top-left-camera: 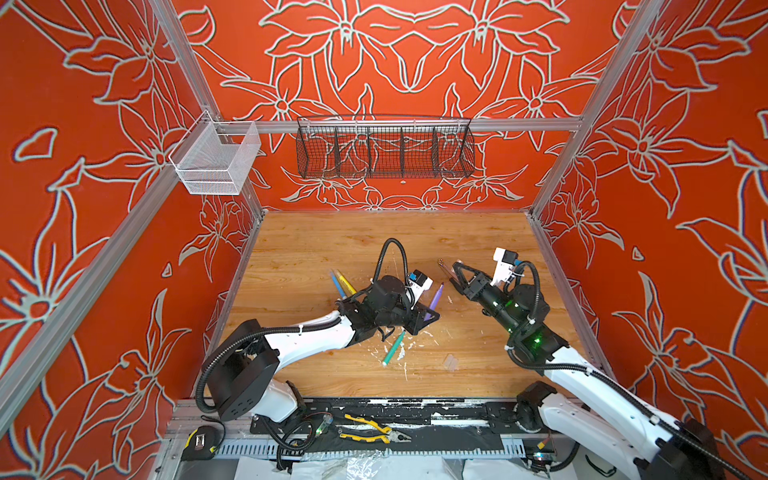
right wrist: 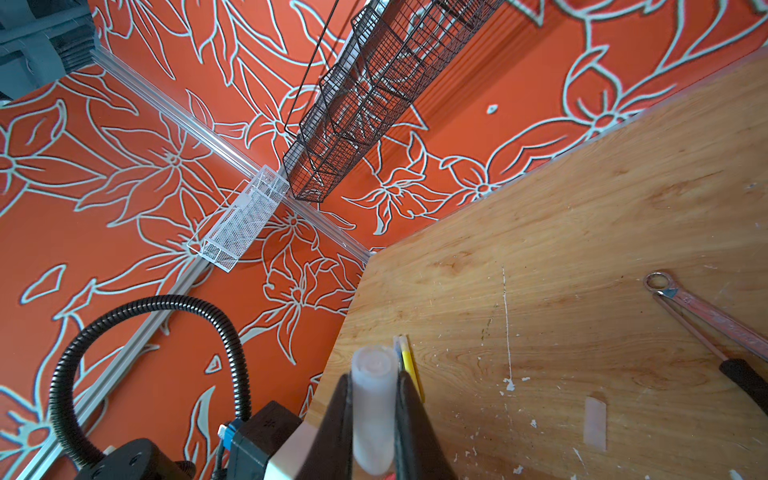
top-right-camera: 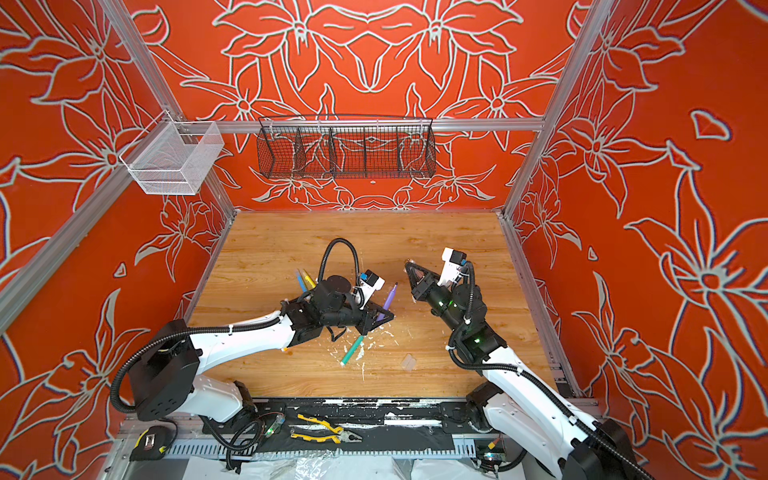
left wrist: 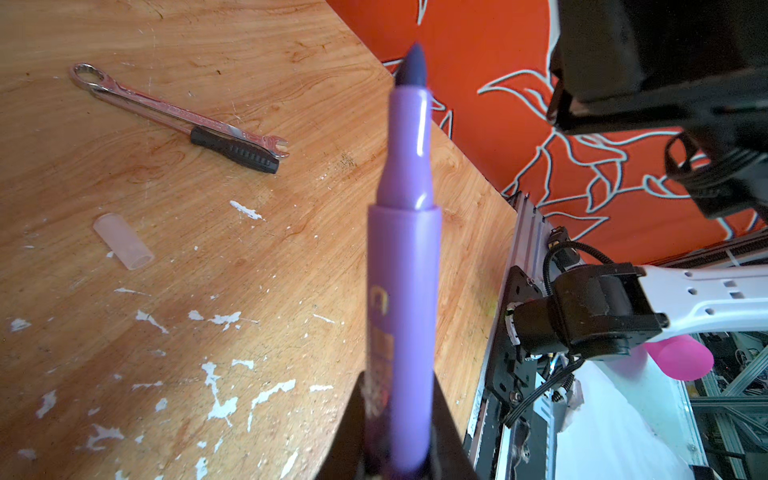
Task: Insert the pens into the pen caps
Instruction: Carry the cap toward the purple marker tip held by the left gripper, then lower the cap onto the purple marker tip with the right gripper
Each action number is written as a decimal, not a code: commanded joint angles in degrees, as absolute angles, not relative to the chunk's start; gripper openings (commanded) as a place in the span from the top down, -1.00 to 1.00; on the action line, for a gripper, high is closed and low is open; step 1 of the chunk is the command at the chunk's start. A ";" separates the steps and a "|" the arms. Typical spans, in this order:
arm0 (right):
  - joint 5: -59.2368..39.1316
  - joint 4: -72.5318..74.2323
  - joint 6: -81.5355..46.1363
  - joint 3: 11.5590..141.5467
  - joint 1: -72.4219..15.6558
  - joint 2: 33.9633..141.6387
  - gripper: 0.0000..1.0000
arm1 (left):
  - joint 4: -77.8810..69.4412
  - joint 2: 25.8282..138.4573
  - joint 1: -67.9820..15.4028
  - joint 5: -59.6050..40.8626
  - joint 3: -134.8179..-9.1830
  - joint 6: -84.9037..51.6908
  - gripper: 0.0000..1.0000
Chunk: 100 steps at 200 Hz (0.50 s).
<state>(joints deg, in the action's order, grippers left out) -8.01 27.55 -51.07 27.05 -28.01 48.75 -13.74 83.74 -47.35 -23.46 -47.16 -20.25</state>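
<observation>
Both top views look steeply down from high at the front onto the whole wooden table (top-left-camera: 374, 241). Wrist views peer closely past the left gripper (left wrist: 397, 399) and right gripper (right wrist: 374, 395), foregrounds seemingly blurred; both show the spanner (left wrist: 178, 120)

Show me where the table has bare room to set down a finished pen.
Freest: the far strip of table between the back wall and the blue pen and yellow pen. Also the far right corner beyond the wrench. Crowded: the middle, around the green pen, loose cap and paint flecks.
</observation>
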 commanded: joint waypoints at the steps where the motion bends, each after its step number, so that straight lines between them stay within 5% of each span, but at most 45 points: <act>1: -9.62 30.88 -52.74 25.76 -27.62 49.98 0.95 | -14.08 83.35 -47.64 -23.81 -48.22 -20.08 1.00; 100: -15.05 39.00 -55.51 25.20 -27.77 59.22 1.00 | -12.21 82.70 -47.64 -20.76 -48.60 -19.41 1.00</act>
<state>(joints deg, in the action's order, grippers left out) -13.50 35.31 -54.28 25.69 -27.97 59.99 -12.67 83.74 -47.35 -21.93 -47.16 -20.18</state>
